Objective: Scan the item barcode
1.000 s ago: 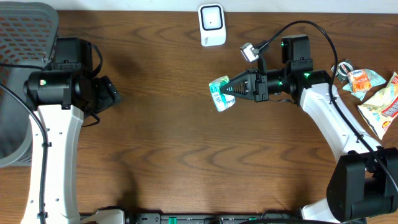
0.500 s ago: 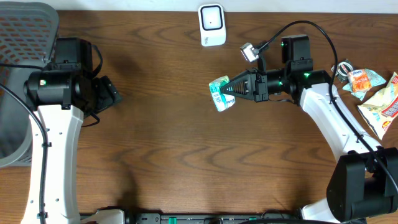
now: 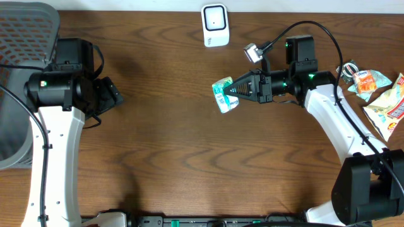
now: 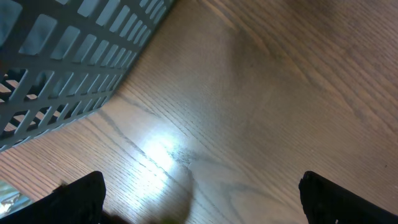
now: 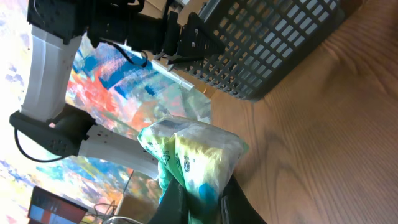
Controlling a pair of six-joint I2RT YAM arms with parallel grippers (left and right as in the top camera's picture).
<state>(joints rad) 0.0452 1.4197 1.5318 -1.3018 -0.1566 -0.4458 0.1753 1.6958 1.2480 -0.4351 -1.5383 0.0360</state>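
My right gripper is shut on a green and white snack packet, the item, and holds it above the table's middle, pointing left. In the right wrist view the crinkled packet fills the space between the black fingers. No barcode shows on it. A white barcode scanner stands at the table's back edge, up and left of the packet. My left gripper is open over bare wood on the left, nothing between its fingertips.
A grey mesh basket stands at the far left, its wall close to the left gripper. Several more snack packets lie at the right edge of the table.
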